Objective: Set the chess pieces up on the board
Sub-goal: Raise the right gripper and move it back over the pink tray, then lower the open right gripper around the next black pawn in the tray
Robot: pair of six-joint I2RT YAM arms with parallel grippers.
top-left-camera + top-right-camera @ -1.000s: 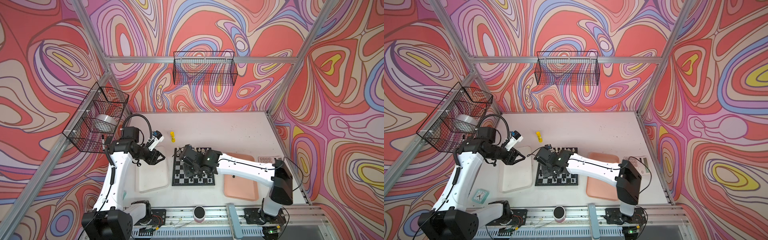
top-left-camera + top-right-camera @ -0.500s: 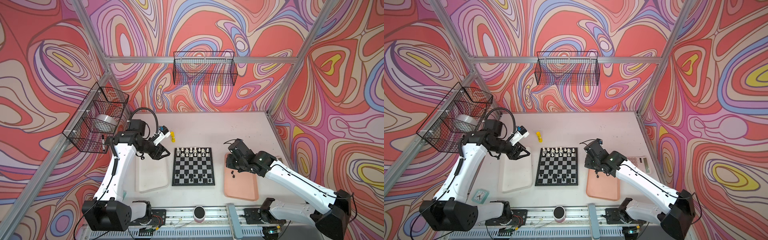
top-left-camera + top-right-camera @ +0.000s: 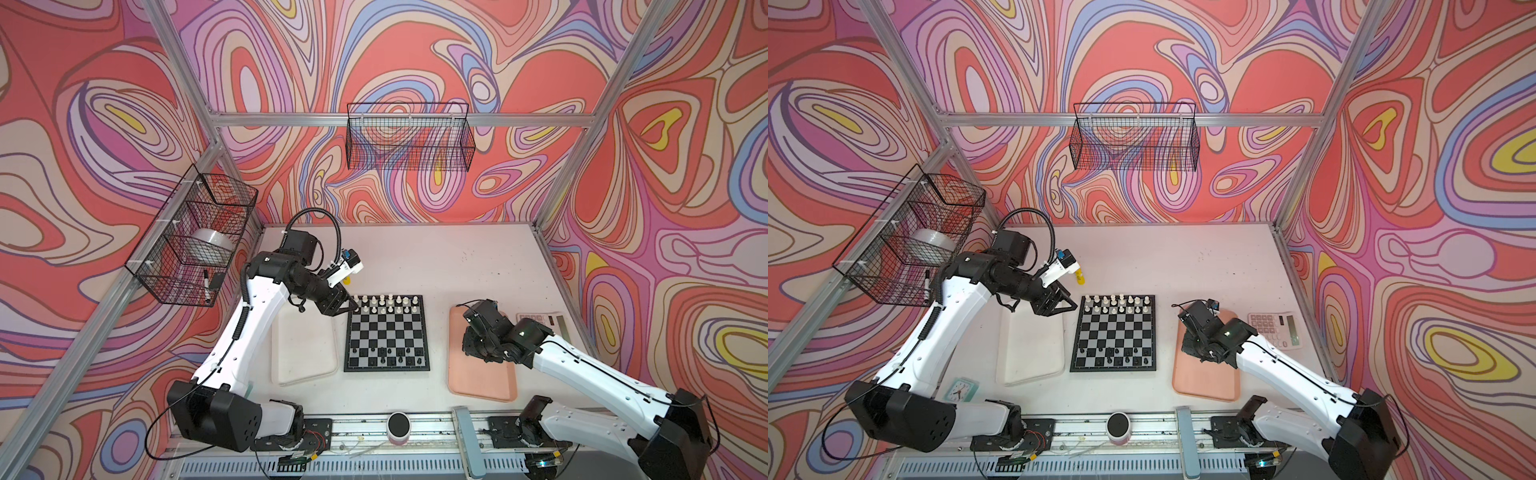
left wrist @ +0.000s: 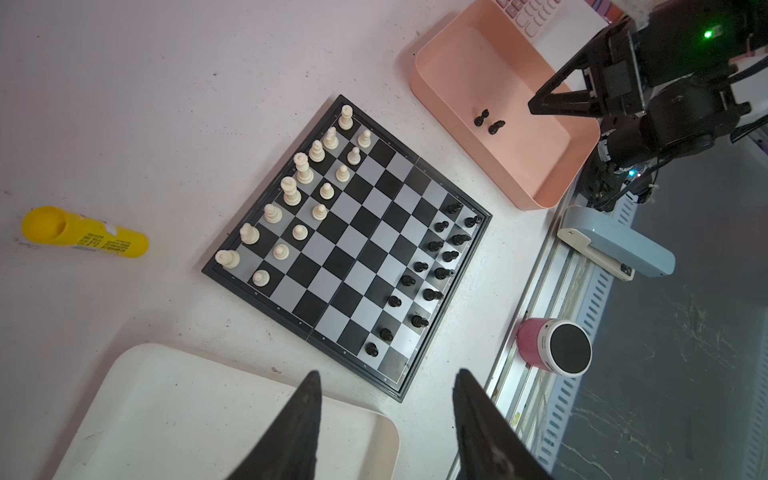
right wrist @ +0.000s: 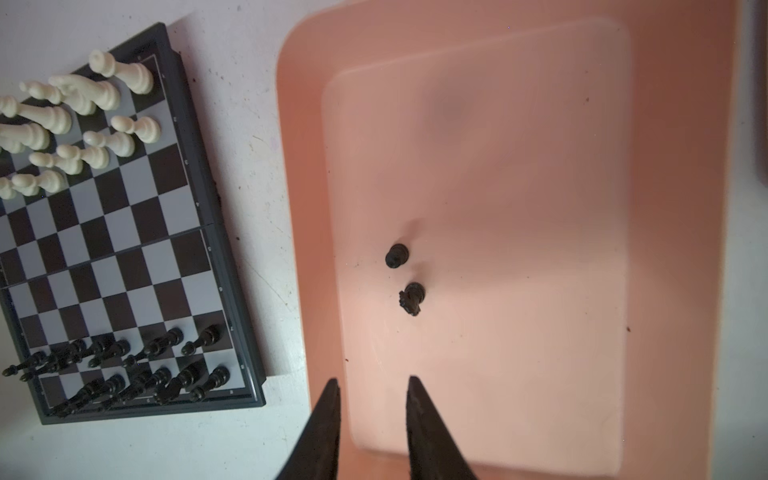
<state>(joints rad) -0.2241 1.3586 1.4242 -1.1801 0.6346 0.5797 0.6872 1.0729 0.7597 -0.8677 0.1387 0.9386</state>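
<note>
Pink tray (image 5: 299, 166), three o'clock of the board (image 3: 386, 332): two black pieces (image 5: 397, 254) wait. Your right hand (image 5: 372, 380) hovers, jaws apart, empty; lower and pinch one. Left hand (image 4: 386, 374) spread, empty.

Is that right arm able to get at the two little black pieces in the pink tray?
Probably yes. The right pincer hangs open over the pink tray, with nothing between it and the two black chess pieces.

Twin high overviews; close downward wrist views, seemingly oblique; the board (image 4: 353, 249) common to all.
</note>
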